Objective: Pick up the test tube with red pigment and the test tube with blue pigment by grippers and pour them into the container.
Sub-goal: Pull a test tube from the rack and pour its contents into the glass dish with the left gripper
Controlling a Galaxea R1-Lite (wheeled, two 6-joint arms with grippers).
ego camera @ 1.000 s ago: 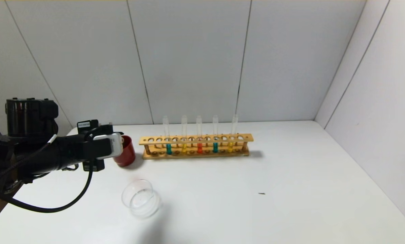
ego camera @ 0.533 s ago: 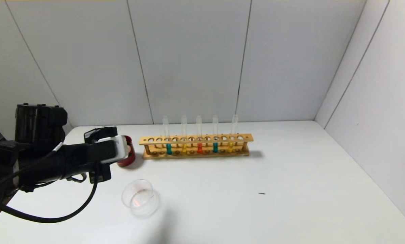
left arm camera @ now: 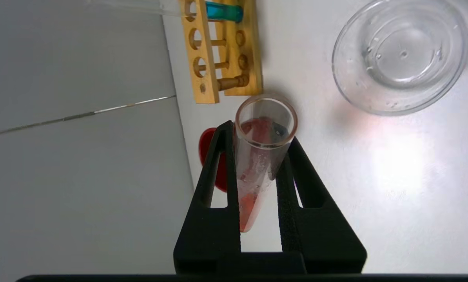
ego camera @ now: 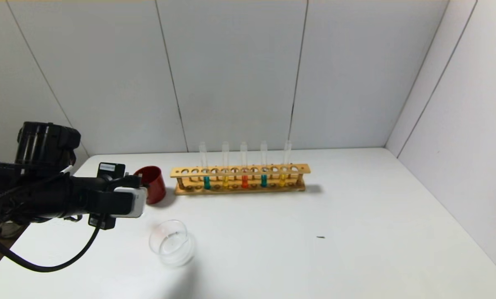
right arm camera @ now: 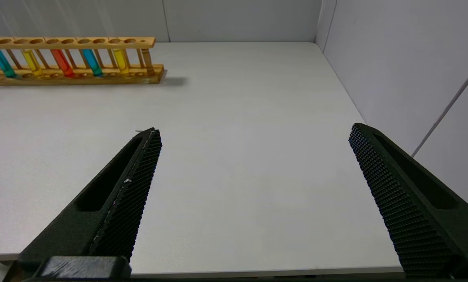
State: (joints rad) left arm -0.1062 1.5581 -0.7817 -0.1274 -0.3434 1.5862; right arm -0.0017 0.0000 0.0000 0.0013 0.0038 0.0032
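Left gripper (left arm camera: pixel 263 172) clamped on test tube with red pigment (left arm camera: pixel 262 156), tilted, near container (left arm camera: pixel 400 55); red residue inside, dish looks clear. Blue tube (ego camera: pixel 263 166) in rack (ego camera: pixel 239 171), unpicked. Right gripper (right arm camera: pixel 253 188) spread wide, idle.

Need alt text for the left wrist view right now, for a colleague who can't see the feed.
The left claw is shut on a clear test tube with a little red liquid near its round end, held over the white table. Beyond the tube's open mouth are the wooden tube rack with a blue-filled tube, a red cup and the clear glass dish.
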